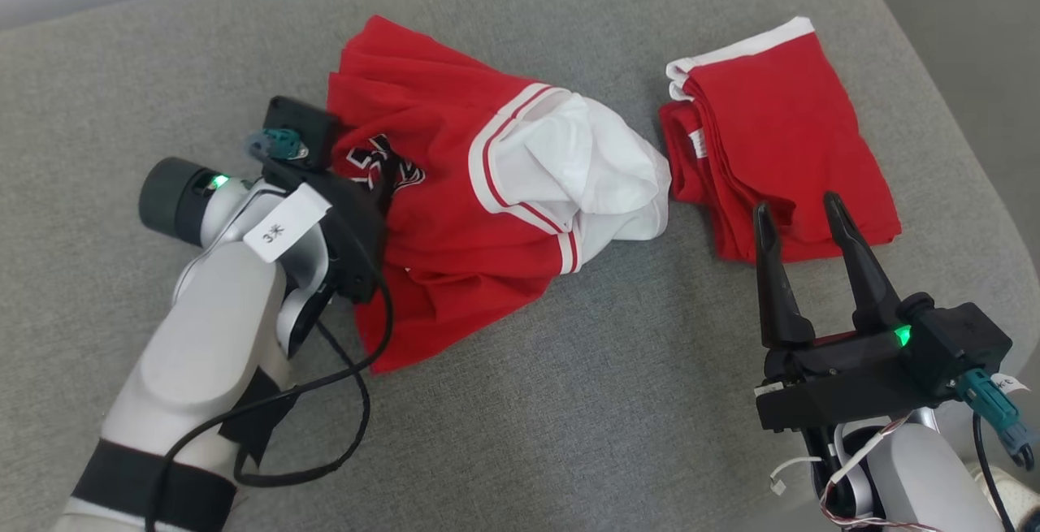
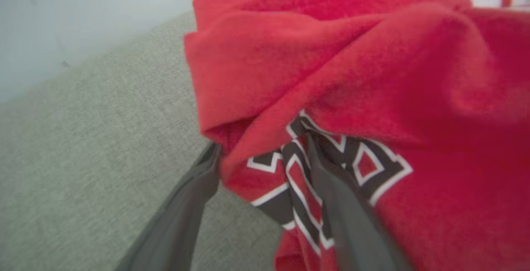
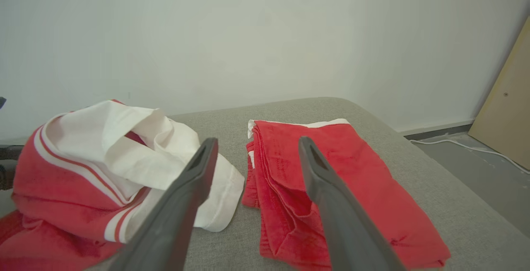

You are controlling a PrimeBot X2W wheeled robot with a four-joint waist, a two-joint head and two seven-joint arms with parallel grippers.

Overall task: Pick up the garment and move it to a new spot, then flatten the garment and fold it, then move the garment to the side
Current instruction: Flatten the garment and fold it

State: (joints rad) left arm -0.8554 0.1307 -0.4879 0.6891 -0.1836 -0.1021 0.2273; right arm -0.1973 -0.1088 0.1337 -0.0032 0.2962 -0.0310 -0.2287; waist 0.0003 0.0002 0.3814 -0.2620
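Red garment [image 1: 455, 215]: a red top with a white part, red-and-white stripes and black-and-white letters. It is all crumpled.
Where it is: in the middle of the grey cloth worktop [image 1: 569, 402], nearer the far edge.
How many clothes: two. The other one is a folded red cloth [image 1: 780, 134] with a white band, by the right edge.
How many pincers: two.
Left pincer [image 1: 382, 175]: spread wide at the left side of the garment. In the left wrist view one finger [image 2: 352, 213] lies on the letters, and the other is on the grey cloth by a fold. A bump of red cloth sits between them.
Right pincer [image 1: 800, 211]: spread wide, holding nothing, over the near end of the folded red cloth.
In the way: the folded red cloth lies just beside the garment's white part.
Around: a black cable [image 1: 325, 402] loops by the left arm, which wears a white tag [image 1: 284, 223]. A pale wall [image 3: 248, 35] is behind the far edge.
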